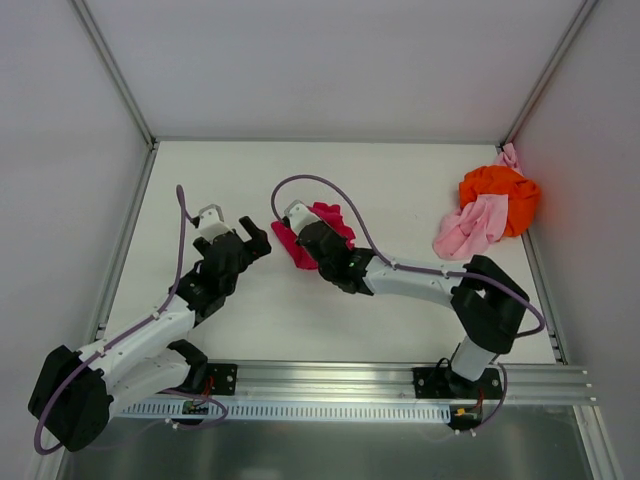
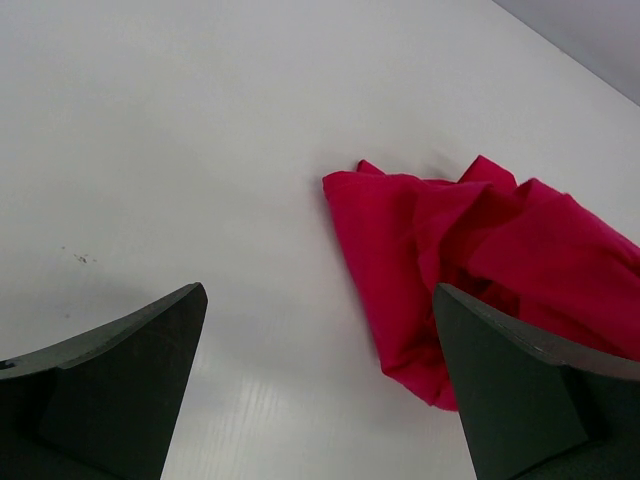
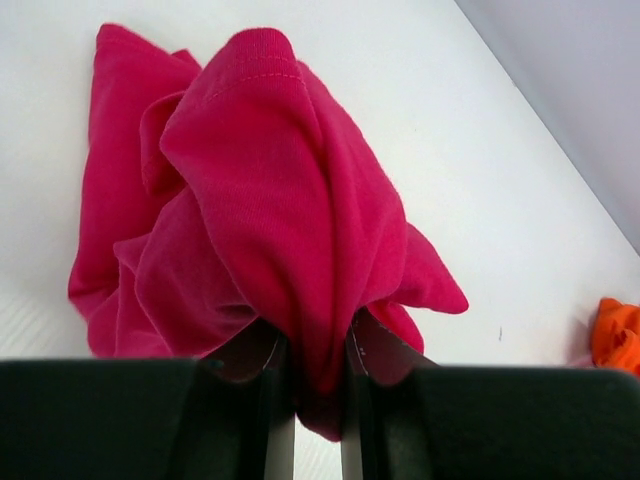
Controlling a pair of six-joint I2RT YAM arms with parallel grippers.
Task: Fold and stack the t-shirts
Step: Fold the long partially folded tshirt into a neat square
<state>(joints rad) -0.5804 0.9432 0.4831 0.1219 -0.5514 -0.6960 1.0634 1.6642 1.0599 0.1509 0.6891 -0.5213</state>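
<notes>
The crimson t-shirt (image 1: 288,246) is seen crumpled, not folded, approx. at the ctr of the white table (image 1: 400,180), btwn the two arms. A fold of it is pinched by the right gripper (image 1: 306,238), whose jaws are clenched narrowly on the cloth; in the right wrist view the fabric (image 3: 260,200) is drawn into a peak that tapers down into the gripper (image 3: 318,350), w/ a stitched hem at the top of the peak. No clear long axis can be given for the bunch. In the top view, one strip is laid diagonally, far-left to near-right, on the gripper's L side, and a smaller lobe is shown on its far R side. Whether the bunch is lifted clear of the table cannot be told. The left gripper (image 1: 258,240) is held just beside the shirt, apart from it, jaws spread wide and nothing grasped; in its wrist view the shirt (image 2: 480,260) is seen ahead and to the R of the gripper (image 2: 318,290). The orange t-shirt (image 1: 505,195) and the pale pink t-shirt (image 1: 470,228) are heaped together, touching, at the far R corner, well apart from the crimson one.
</notes>
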